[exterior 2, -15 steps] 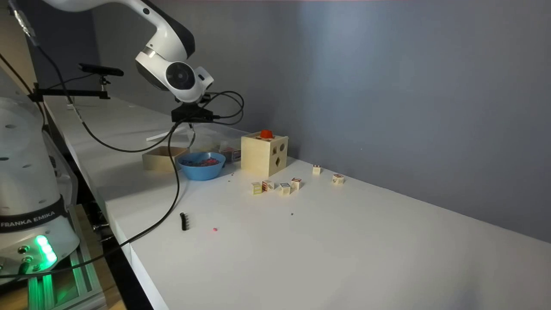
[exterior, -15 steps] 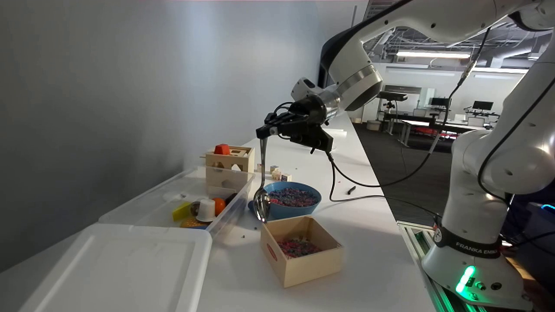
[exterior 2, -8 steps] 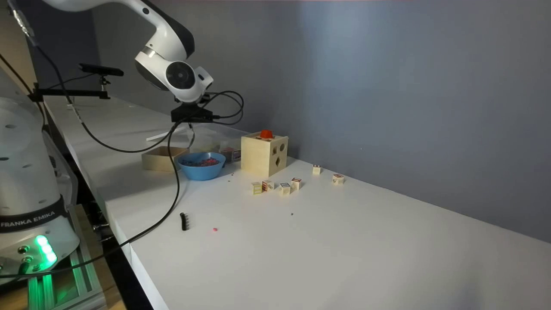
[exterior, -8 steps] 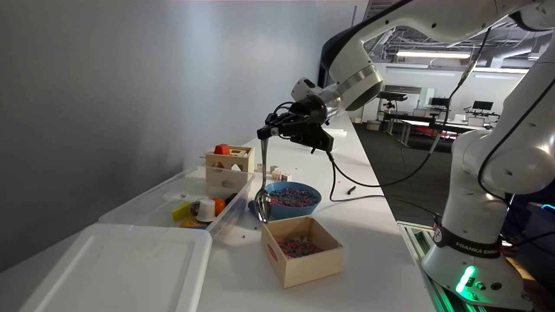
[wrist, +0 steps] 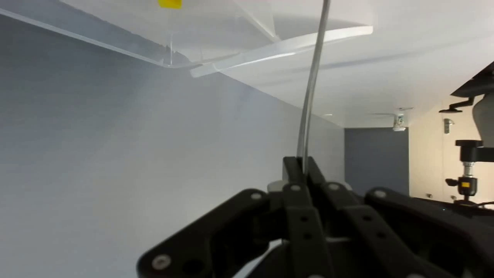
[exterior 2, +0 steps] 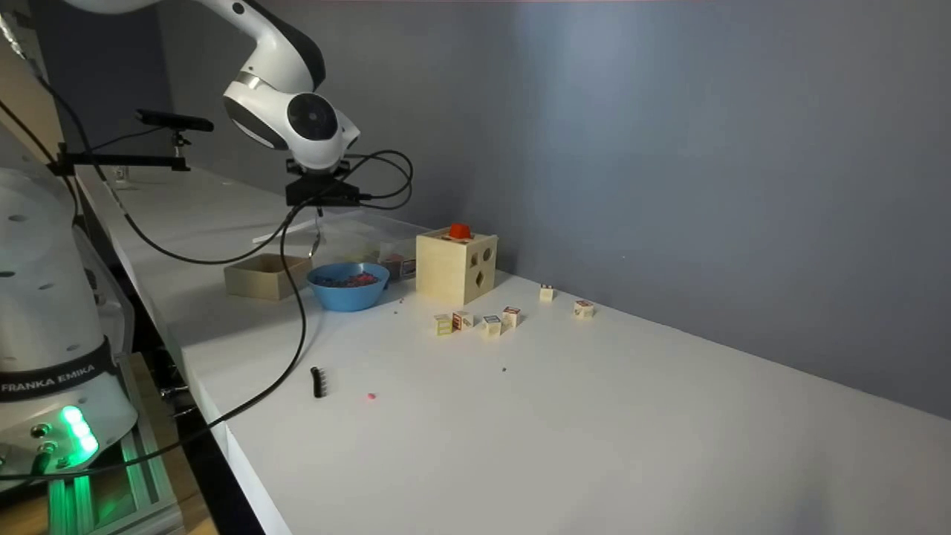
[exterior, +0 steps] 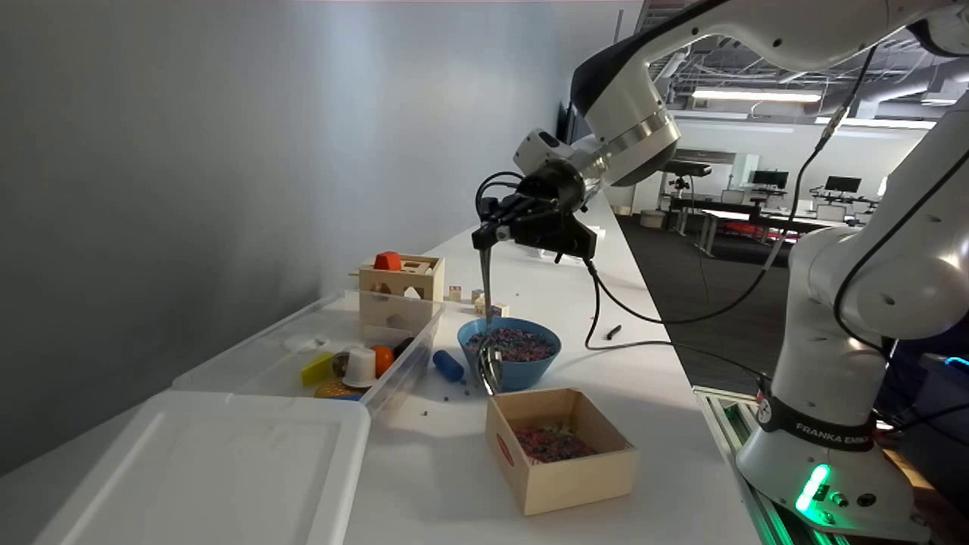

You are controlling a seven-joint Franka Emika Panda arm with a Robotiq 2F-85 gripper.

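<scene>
Pinches a metal ladle by its handle between 2 black fingers. Dangles it scoop-down, in an exterior view overlapping a blue bowl of red-and-blue bits and ending at a corner of a wooden box with more bits inside; cannot tell whether touching either. Farther out, has a blue cylinder beside the bowl, a clear bin, a shape sorter topped by a red block and 6 cubes.
</scene>
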